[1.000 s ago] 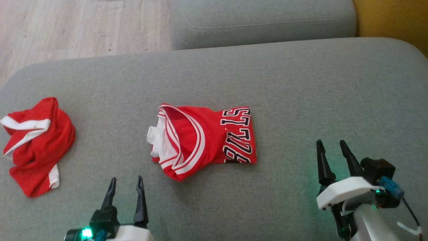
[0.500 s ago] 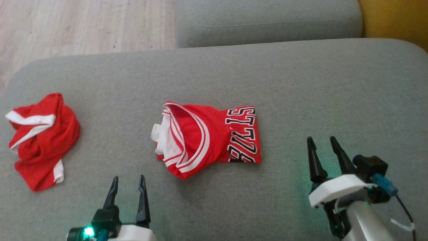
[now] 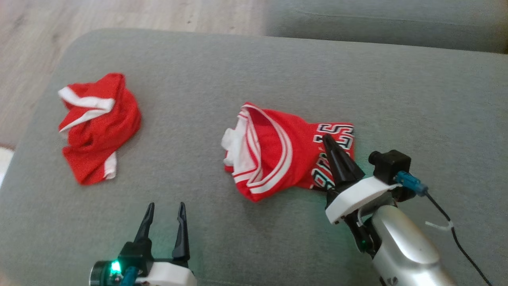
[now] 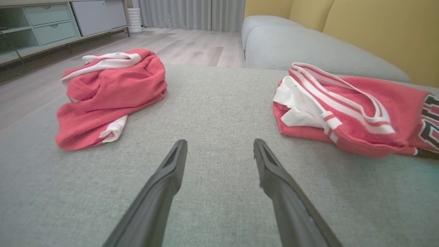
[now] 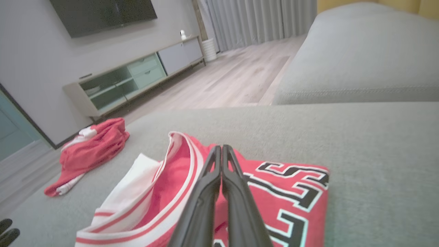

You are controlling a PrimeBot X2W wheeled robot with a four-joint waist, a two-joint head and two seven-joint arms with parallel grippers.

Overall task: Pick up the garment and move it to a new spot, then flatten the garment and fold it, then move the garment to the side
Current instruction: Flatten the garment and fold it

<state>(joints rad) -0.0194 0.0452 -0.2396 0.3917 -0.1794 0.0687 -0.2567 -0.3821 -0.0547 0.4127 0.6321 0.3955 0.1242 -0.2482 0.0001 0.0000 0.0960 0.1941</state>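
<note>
A red jersey (image 3: pixel 278 155) with white-striped trim and black lettering lies folded at the middle of the grey sofa seat (image 3: pixel 238 79). My right gripper (image 3: pixel 328 139) is shut, its two fingers pressed together with nothing between them. It hovers over the jersey's lettered right end. In the right wrist view the closed tips (image 5: pixel 222 147) point across the jersey (image 5: pixel 288 192) toward its striped opening. My left gripper (image 3: pixel 166 205) stands open near the front edge, left of the jersey (image 4: pixel 360 109), with bare cushion between its fingertips (image 4: pixel 220 142).
A second red and white garment (image 3: pixel 99 127) lies crumpled at the seat's left end, near the rounded edge above the wooden floor (image 3: pixel 31 47). Another grey cushion (image 3: pixel 377 20) lies behind. A low cabinet (image 5: pixel 137 79) stands across the room.
The camera has shifted, sliding the whole scene right. My right gripper has shut and moved left and forward over the jersey's lettered end. The left gripper stays open and has moved only a little.
</note>
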